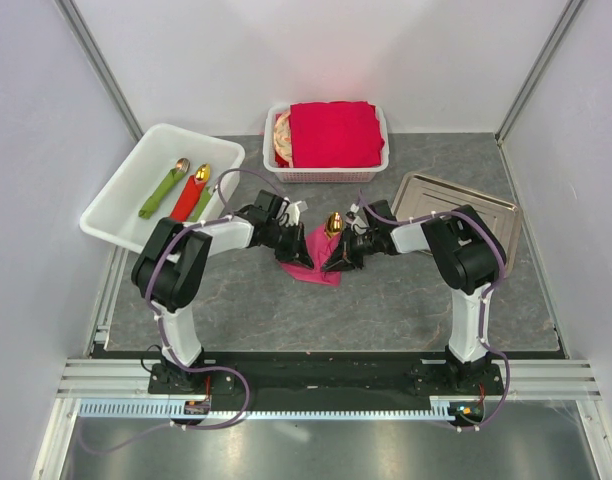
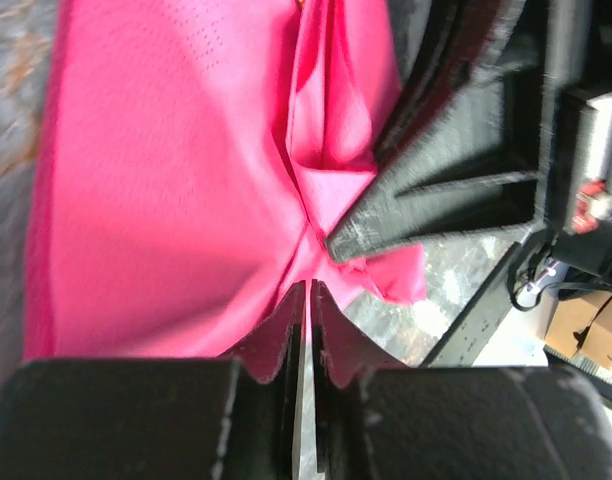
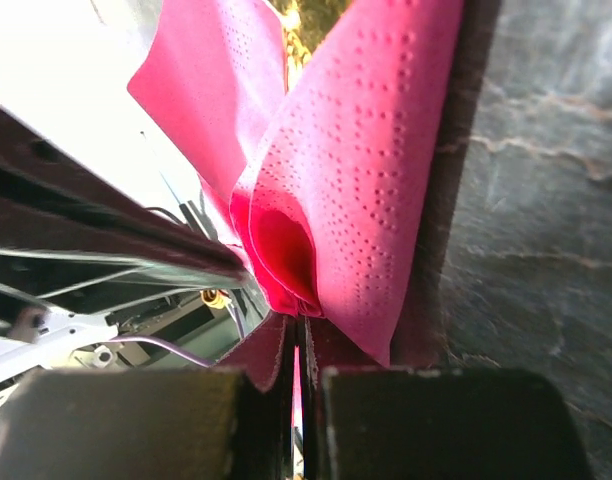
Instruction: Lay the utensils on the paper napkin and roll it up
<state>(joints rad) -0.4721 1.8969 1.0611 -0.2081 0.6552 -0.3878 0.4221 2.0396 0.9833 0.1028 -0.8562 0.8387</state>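
Clamping hard with the right gripper (image 3: 298,325), jaws pressed together on a pink fold of the paper napkin (image 1: 324,272). Meeting it nose to nose with the left gripper (image 2: 308,290), jaws drawn in to a thin slit. Hard to tell from that wrist view whether catching any paper there or merely touching the edge. Holding the sheet gathered into a loose, open fold just ahead of both sets of jaws. Cradling the utensils (image 1: 333,223) inside that fold, a little beyond the jaws, showing only one gold spoon bowl at the far end and hiding the rest.

Risking a tear by pulling the two grippers apart on such thin paper. Risking a slide as well, by tipping the open far end downward and spilling the cutlery onto the table (image 1: 406,300) beyond the jaws. Risking a failed roll too, by letting go early on the left side, freeing the fold and letting the wrap spring open. Probably calling for small, matched moves of both wrists.
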